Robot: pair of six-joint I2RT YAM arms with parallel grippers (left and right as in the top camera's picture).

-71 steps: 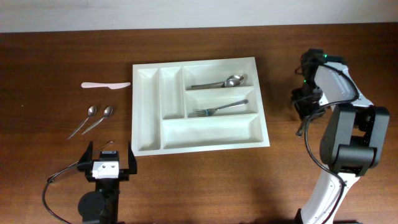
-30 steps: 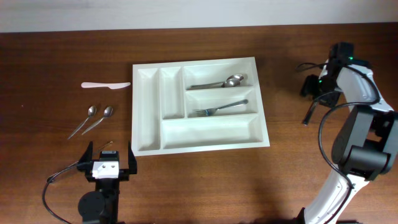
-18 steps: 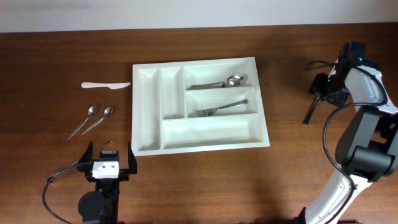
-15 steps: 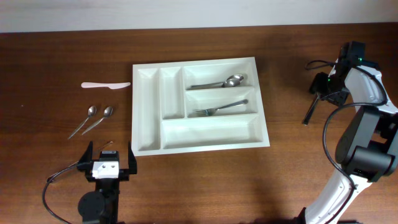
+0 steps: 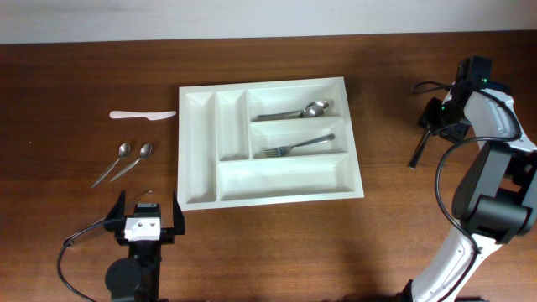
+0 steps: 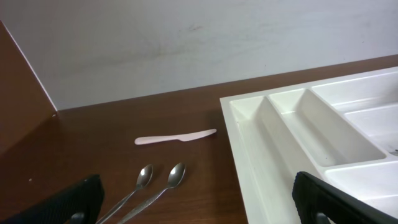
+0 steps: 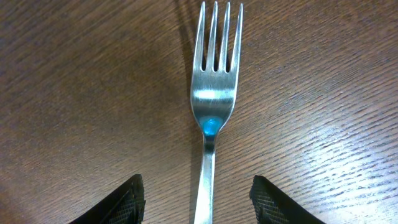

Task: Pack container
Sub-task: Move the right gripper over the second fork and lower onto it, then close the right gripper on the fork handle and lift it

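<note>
The white cutlery tray [image 5: 356, 159] lies mid-table, with spoons [image 5: 302, 110] in its top long compartment and a fork [image 5: 298, 147] in the middle one. Its left end shows in the left wrist view [image 6: 249, 155]. My right gripper [image 5: 434, 124] is open at the far right, low over the table. In the right wrist view its fingers [image 7: 199, 196] straddle the handle of a metal fork [image 7: 214, 93] that lies flat on the wood, without touching it. That fork [image 5: 417, 152] points toward the back. My left gripper [image 5: 151, 216] is open and empty at the front left [image 6: 199, 208].
Two loose spoons [image 5: 126, 161] lie left of the tray and show in the left wrist view [image 6: 155, 186]. A pale plastic knife [image 5: 143, 114] lies behind them, also seen in the left wrist view [image 6: 177, 137]. The right arm's base stands at the front right.
The right arm swung right and back from its earliest position, then held still for the last half second. The left arm has not moved.
</note>
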